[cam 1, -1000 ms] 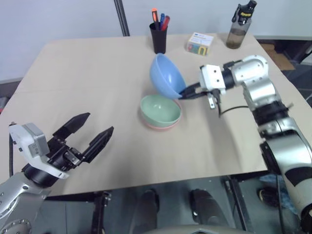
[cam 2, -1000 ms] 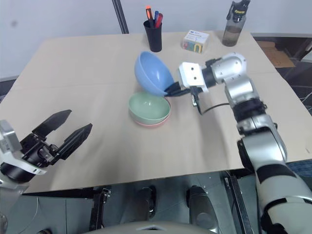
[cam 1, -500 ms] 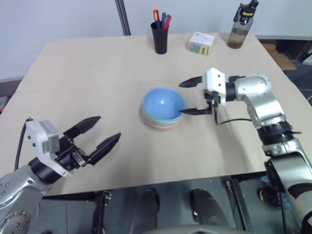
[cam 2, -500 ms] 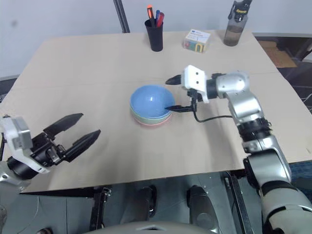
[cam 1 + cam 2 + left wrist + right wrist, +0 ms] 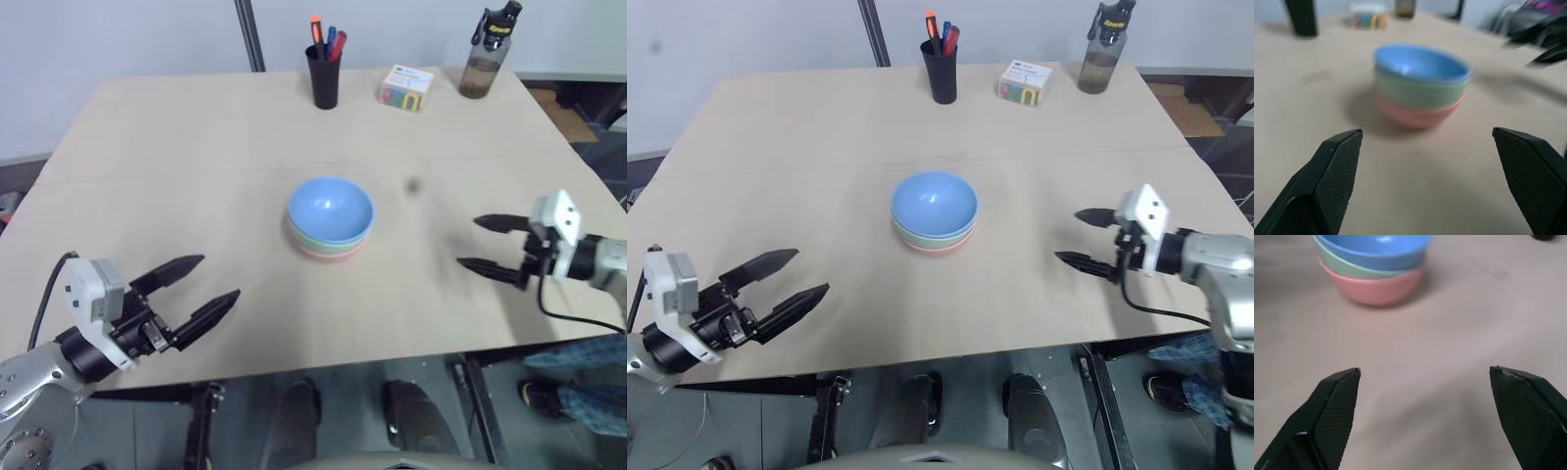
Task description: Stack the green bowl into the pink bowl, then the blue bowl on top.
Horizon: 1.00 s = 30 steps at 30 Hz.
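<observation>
The smooth sky-blue bowl [image 5: 330, 207], earlier gripped, now sat stacked on the mint-green bowl [image 5: 1420, 91] and salmon-pink bowl [image 5: 1418, 113]; the right gripper [image 5: 489, 244] had withdrawn, spread wide, empty.

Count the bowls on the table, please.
3, all nested in one stack at mid-table: the smooth sky-blue bowl on top, the mint-green bowl in the middle, the salmon-pink bowl at the bottom.

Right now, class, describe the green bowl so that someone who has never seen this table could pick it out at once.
On the tan table, look near the middle for the stack of three bowls. The green bowl is the middle one, nested in the pink bowl with the blue bowl sitting inside it. Just its pale mint band shows between the two.
</observation>
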Each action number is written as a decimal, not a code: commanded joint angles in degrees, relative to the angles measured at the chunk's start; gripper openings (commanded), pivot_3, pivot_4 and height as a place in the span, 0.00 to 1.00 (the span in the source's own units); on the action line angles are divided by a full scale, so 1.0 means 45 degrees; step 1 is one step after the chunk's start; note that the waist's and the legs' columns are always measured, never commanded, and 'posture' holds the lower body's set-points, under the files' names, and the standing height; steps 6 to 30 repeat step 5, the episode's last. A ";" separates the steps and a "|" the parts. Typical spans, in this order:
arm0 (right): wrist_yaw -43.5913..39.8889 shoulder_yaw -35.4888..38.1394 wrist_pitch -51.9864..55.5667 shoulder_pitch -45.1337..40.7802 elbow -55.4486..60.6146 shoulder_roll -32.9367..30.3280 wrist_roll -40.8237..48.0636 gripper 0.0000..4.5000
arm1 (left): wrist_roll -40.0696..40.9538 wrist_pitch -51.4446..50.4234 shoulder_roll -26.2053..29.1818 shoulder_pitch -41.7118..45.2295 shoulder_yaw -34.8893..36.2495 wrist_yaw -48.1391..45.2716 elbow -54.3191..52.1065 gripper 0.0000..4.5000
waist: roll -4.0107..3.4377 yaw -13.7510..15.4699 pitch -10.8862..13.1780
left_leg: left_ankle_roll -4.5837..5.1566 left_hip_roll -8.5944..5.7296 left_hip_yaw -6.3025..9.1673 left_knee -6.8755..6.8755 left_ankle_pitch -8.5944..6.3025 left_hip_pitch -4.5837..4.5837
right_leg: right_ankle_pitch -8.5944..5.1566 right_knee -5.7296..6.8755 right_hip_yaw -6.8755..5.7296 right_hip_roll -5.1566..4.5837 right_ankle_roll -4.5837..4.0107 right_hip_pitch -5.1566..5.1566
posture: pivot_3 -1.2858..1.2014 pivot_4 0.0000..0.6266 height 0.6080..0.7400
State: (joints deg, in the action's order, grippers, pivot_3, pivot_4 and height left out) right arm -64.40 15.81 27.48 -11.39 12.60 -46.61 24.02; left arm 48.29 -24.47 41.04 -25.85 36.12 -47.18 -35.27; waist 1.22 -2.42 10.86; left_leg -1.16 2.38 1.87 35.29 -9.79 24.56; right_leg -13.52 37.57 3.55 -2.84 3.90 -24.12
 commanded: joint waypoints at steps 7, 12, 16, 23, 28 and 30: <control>0.0688 0.1711 0.0770 0.1116 0.1760 -0.0743 0.1144 0.98 | -0.0553 0.0256 0.0097 0.0044 0.0310 -0.0233 0.0249 1.00 | 0.0021 0.0022 -0.0017 | -0.0002 0.0000 0.0002 0.0018 -0.0001 0.0000 | -0.0001 -0.0002 0.0000 -0.0005 0.0001 0.0006 | 0.52 0.24 1.00; 0.0688 0.1711 0.0770 0.1116 0.1760 -0.0743 0.1144 0.98 | -0.0553 0.0256 0.0097 0.0044 0.0310 -0.0233 0.0249 1.00 | 0.0021 0.0022 -0.0017 | -0.0002 0.0000 0.0002 0.0018 -0.0001 0.0000 | -0.0001 -0.0002 0.0000 -0.0005 0.0001 0.0006 | 0.52 0.24 1.00; 0.0688 0.1711 0.0770 0.1116 0.1760 -0.0743 0.1144 0.98 | -0.0553 0.0256 0.0097 0.0044 0.0310 -0.0233 0.0249 1.00 | 0.0021 0.0022 -0.0017 | -0.0002 0.0000 0.0002 0.0018 -0.0001 0.0000 | -0.0001 -0.0002 0.0000 -0.0005 0.0001 0.0006 | 0.52 0.24 1.00; 0.0688 0.1711 0.0770 0.1116 0.1760 -0.0743 0.1144 0.98 | -0.0553 0.0256 0.0097 0.0044 0.0310 -0.0233 0.0249 1.00 | 0.0021 0.0022 -0.0017 | -0.0002 0.0000 0.0002 0.0018 -0.0001 0.0000 | -0.0001 -0.0002 0.0000 -0.0005 0.0001 0.0006 | 0.52 0.24 1.00; 0.0688 0.1711 0.0770 0.1116 0.1760 -0.0743 0.1144 0.98 | -0.0553 0.0256 0.0097 0.0044 0.0310 -0.0233 0.0249 1.00 | 0.0021 0.0022 -0.0017 | -0.0002 0.0000 0.0002 0.0018 -0.0001 0.0000 | -0.0001 -0.0002 0.0000 -0.0005 0.0001 0.0006 | 0.52 0.24 1.00; 0.0688 0.1711 0.0770 0.1116 0.1760 -0.0743 0.1144 0.98 | -0.0553 0.0256 0.0097 0.0044 0.0310 -0.0233 0.0249 1.00 | 0.0021 0.0022 -0.0017 | -0.0002 0.0000 0.0002 0.0018 -0.0001 0.0000 | -0.0001 -0.0002 0.0000 -0.0005 0.0001 0.0006 | 0.52 0.24 1.00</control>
